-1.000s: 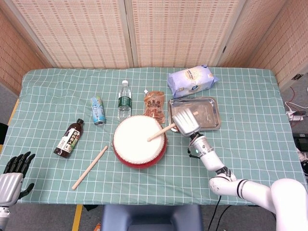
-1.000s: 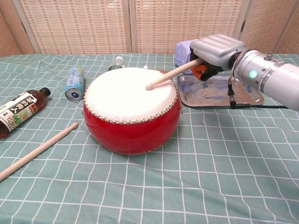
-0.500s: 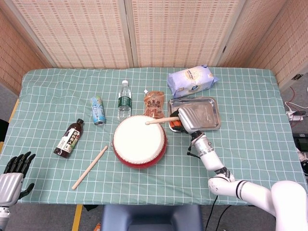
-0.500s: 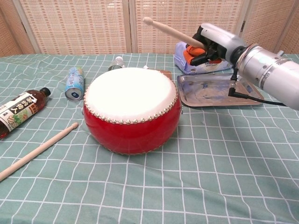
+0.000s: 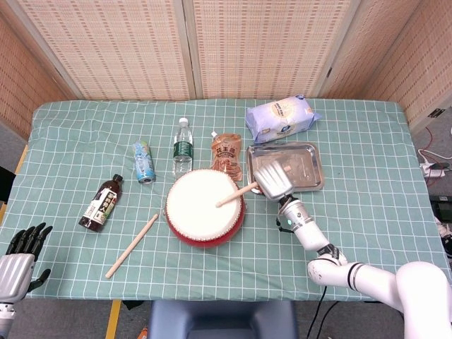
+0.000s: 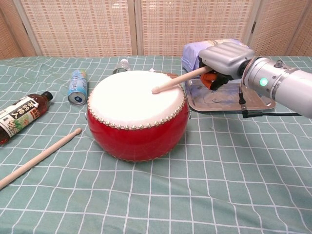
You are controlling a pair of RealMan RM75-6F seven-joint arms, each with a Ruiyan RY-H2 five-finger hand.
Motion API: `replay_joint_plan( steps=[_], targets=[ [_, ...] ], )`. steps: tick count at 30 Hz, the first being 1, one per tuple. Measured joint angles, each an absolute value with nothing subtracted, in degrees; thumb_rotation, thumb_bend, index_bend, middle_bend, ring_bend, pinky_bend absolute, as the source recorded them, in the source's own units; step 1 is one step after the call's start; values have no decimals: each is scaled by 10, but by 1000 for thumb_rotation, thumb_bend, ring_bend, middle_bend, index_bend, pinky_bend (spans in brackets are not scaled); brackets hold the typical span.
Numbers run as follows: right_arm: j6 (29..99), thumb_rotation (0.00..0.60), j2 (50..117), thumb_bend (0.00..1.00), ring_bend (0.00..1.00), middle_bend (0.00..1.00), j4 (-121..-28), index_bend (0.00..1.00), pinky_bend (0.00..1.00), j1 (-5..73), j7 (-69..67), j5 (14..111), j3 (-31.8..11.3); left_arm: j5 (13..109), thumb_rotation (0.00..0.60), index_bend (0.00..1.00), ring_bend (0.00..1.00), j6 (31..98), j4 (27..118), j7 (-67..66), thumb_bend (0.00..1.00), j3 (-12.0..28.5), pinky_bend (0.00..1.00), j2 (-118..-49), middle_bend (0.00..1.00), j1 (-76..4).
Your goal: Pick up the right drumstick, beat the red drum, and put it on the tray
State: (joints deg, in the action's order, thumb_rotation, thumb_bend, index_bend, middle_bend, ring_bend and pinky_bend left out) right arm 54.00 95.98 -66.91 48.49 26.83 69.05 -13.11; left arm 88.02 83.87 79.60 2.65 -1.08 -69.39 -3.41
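Right drumstick (image 6: 178,81): plain wooden rod, judged light, rigid and smooth; butt end clasped in the right hand (image 6: 222,61), bead tip resting on the white skin of the red drum (image 6: 139,131). Best held near the butt. Tray (image 6: 258,104) just beside the drum, behind that hand; left hand (image 5: 22,248) idle, holding nothing, fingers loosely apart at the table's near left corner.

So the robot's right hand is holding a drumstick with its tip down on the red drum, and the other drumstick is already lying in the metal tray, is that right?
Not quite. The right hand does hold a drumstick with its tip on the red drum, but the other drumstick lies on the tablecloth to the left of the drum, not in the metal tray. The head view shows this.
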Motion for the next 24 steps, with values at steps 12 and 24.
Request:
replay_joint_plan(
  steps=[12,24],
  targets=[
    [571,600,972,845,1000,1000,-644,1000,1000,452,-11,689,-170,883,600,65,0,841,802,21,224,-13,32,-691,4,-33],
    [468,600,985,611,922,996,-474,1000,916,459,-161,678,-175,880,600,65,0,844,818,5,224,-12,32,-684,4,-31]
  ],
)
